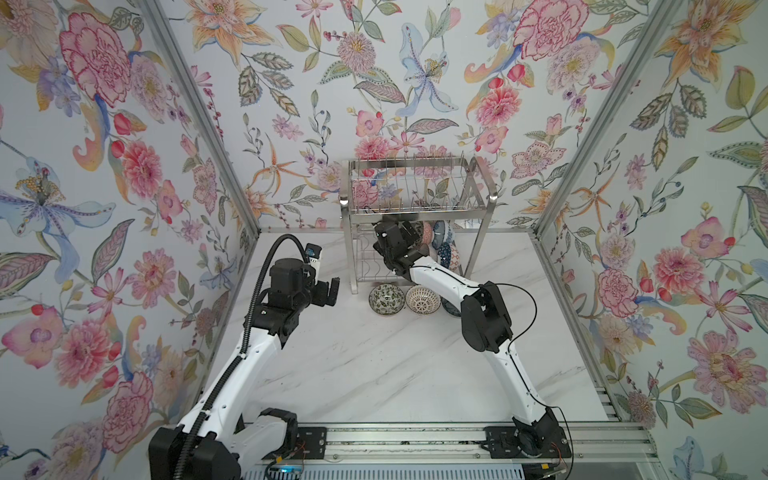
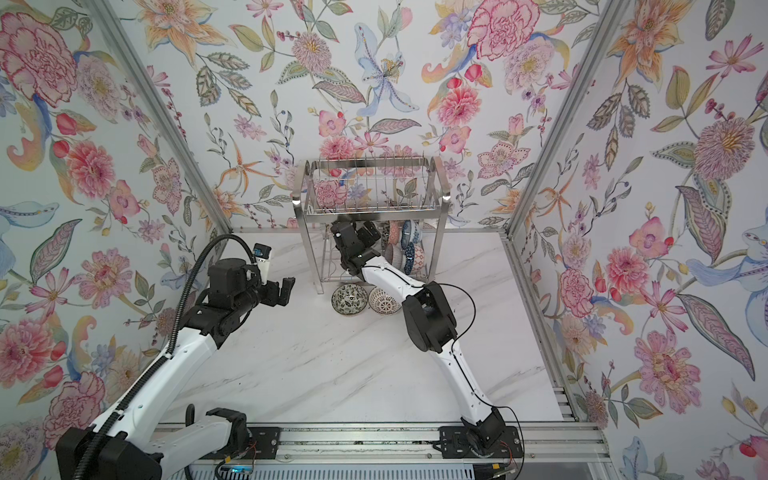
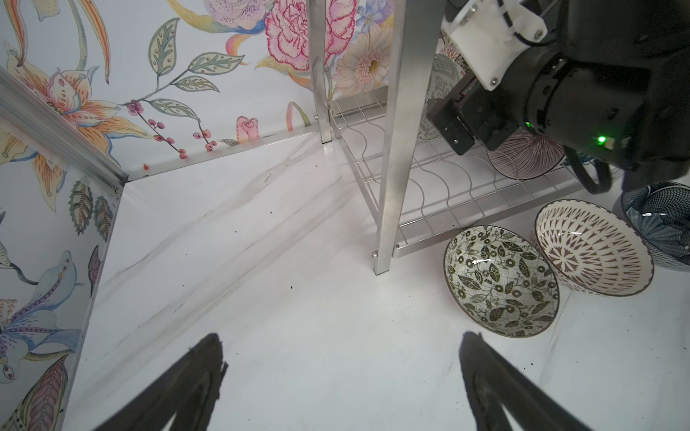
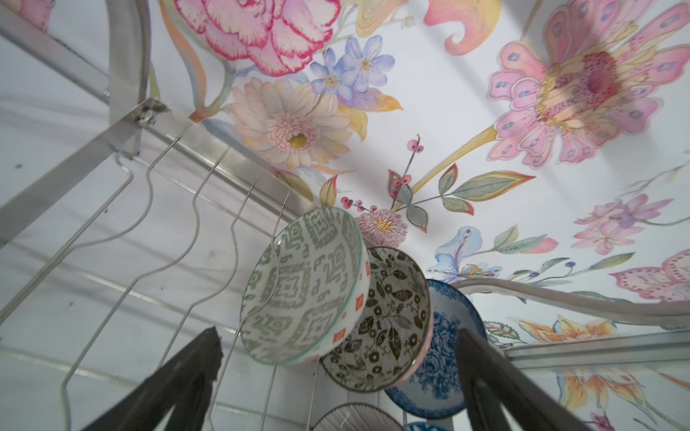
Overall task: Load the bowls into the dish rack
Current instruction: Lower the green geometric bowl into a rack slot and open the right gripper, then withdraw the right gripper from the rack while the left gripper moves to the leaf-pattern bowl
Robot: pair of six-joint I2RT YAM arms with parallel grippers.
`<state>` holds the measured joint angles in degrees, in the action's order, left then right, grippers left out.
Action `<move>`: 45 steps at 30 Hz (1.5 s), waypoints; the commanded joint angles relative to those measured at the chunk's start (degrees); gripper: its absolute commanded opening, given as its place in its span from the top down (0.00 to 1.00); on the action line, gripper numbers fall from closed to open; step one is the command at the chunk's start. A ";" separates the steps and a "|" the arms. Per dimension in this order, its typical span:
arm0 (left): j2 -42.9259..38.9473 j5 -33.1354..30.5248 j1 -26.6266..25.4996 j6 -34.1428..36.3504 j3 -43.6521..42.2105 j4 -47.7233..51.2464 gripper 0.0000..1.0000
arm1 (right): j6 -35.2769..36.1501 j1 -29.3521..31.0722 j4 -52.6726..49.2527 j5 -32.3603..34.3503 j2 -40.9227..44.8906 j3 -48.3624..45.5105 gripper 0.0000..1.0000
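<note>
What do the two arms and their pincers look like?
Both arms: white link shells, black joints. The left arm carries a ribbed black hose; the right arm a thin black cable. The left pincer and right pincer have dark, tapering fingers.

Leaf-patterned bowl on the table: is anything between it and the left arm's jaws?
Nothing visible. In the left wrist view only bare table lies between the left gripper, jaws wide open, and the leaf-patterned bowl. The dish rack's leg stands off to one side of that path.

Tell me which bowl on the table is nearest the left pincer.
The leaf-and-vine bowl, leftmost of three before the dish rack; the radial-patterned bowl and dark blue bowl lie farther right.
</note>
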<state>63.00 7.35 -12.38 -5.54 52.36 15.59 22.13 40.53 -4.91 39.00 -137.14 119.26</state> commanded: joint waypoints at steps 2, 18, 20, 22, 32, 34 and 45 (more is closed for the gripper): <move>-1.40 0.57 0.42 -1.40 1.25 2.72 0.01 | -2.45 0.33 5.74 -4.29 9.08 -10.61 0.01; 0.92 -8.67 -9.84 -5.80 -0.36 2.38 0.01 | -2.32 4.76 6.31 -11.84 38.01 -44.80 0.01; 2.08 -8.45 -11.48 -7.03 -1.47 0.22 0.01 | -2.48 7.08 2.78 -11.16 42.85 -48.72 0.01; 3.39 -7.52 -12.35 -8.06 -2.61 -2.27 0.01 | -4.18 8.57 -1.68 -11.06 47.55 -51.69 0.01; 10.87 -4.12 -16.00 -12.25 -6.96 -11.11 0.00 | -13.67 7.07 -22.89 -13.14 76.20 -57.97 0.01; 12.64 -4.01 -16.77 -12.90 -7.35 -12.47 0.01 | -14.70 4.88 -26.11 -13.92 79.73 -57.40 0.01; 20.17 -2.94 -18.29 -15.53 -8.84 -21.08 0.01 | -16.56 -7.12 -30.51 -18.05 86.30 -60.46 0.01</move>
<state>81.82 3.75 -30.24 -19.40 44.38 -1.48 7.62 33.95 -33.41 22.85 -52.21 59.61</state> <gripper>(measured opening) 0.993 0.992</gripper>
